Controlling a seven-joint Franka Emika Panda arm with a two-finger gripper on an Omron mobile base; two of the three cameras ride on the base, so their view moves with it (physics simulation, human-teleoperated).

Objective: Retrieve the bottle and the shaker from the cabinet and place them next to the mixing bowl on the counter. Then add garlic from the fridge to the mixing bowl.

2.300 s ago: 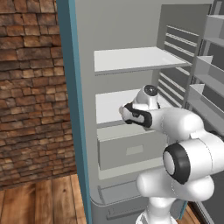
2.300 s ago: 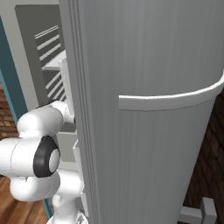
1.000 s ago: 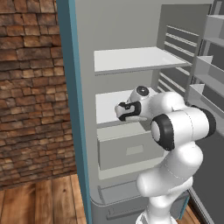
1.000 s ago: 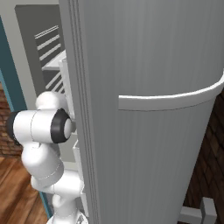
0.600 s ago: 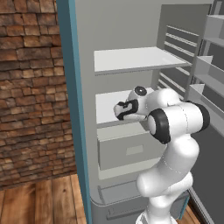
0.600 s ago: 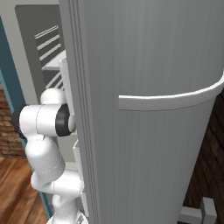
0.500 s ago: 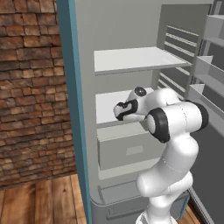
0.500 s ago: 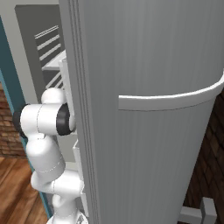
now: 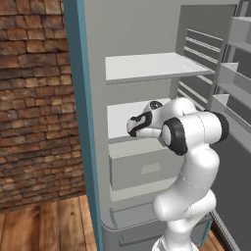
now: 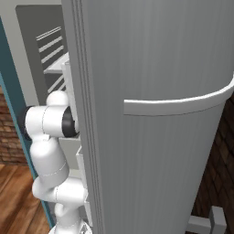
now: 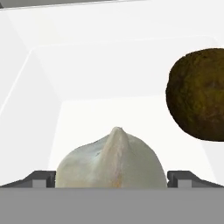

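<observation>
— Which step are you on?
— Inside the fridge [image 9: 93, 73], fetching garlic [image 11: 112, 159]. It sits between the fingertips of my gripper [image 11: 112, 179], a brown lump [image 11: 199, 94] beyond, off to one side.
— Holding it?
— No, my jaws stand wide, empty. Next I'd close, then lift.

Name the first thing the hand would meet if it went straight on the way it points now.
The garlic: it sits right between the open hand's finger tips on the white fridge shelf. The brown lump lies off to one side, probably clear of that line.
</observation>
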